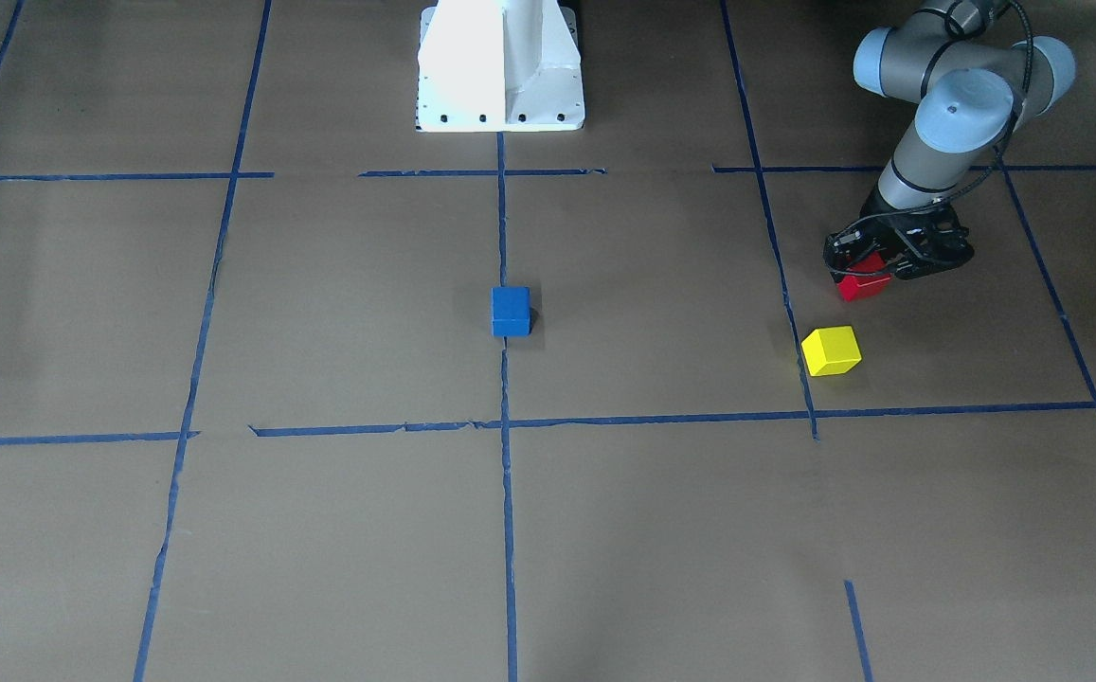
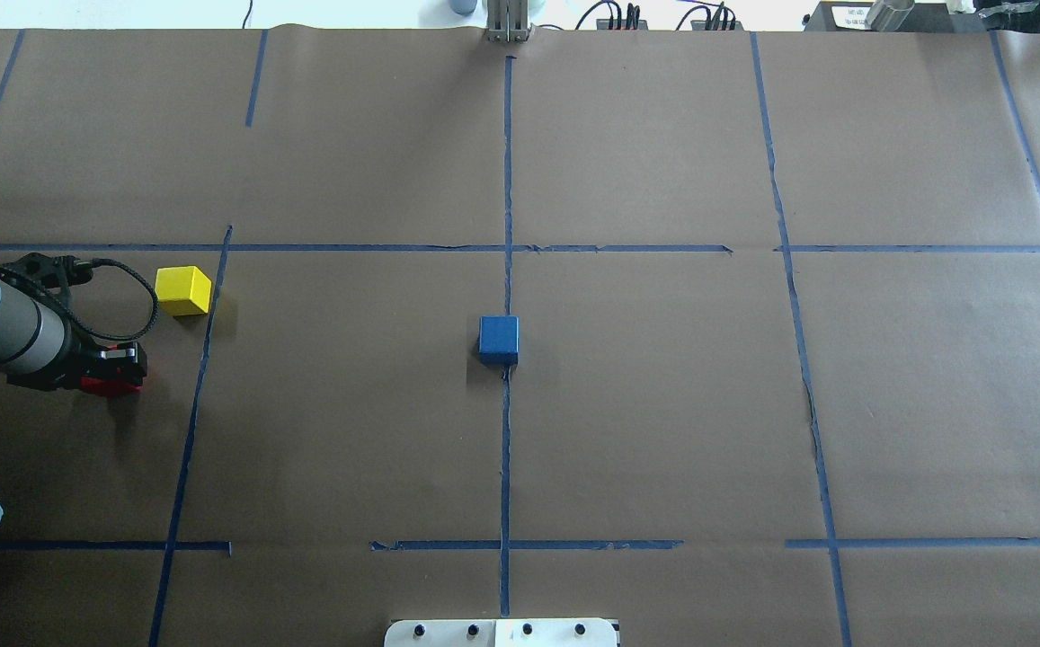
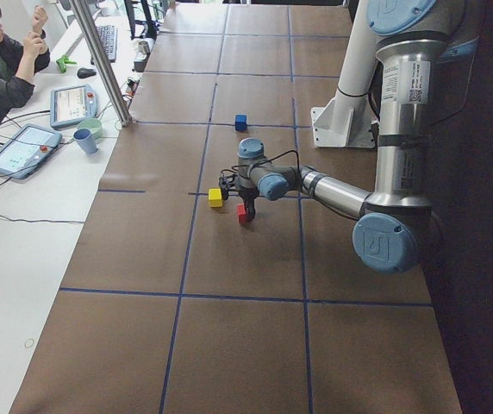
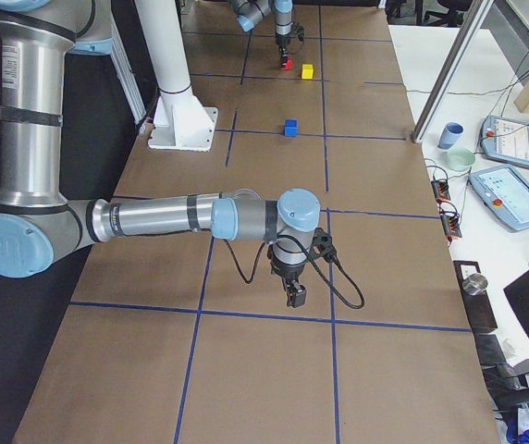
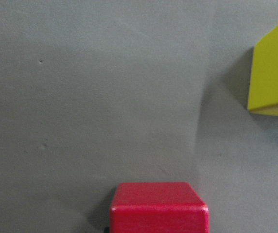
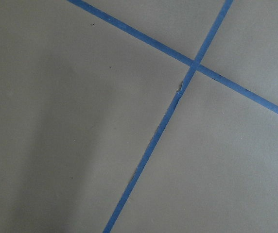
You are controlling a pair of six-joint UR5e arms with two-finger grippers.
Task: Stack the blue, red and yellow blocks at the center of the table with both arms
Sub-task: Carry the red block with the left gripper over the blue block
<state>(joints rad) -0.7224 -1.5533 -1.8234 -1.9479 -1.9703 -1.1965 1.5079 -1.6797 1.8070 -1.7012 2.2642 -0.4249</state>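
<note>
Red block (image 5: 158,206) is found at left tool (image 1: 874,268), grasp undeterminable (right tool (image 4: 296,296) empty); blue block (image 1: 511,311) is set at counter (image 1: 320,313) centre; neither it nor yellow block (image 1: 831,350) is stacked yet.

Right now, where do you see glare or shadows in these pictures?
Exterior front-facing view: the white pedestal is overexposed, much detail lost; the blue block throws a short dark shadow to its right. Left wrist view: the yellow block shades the table on its left. Right wrist view: a broad, faint shadow lies at left.
</note>
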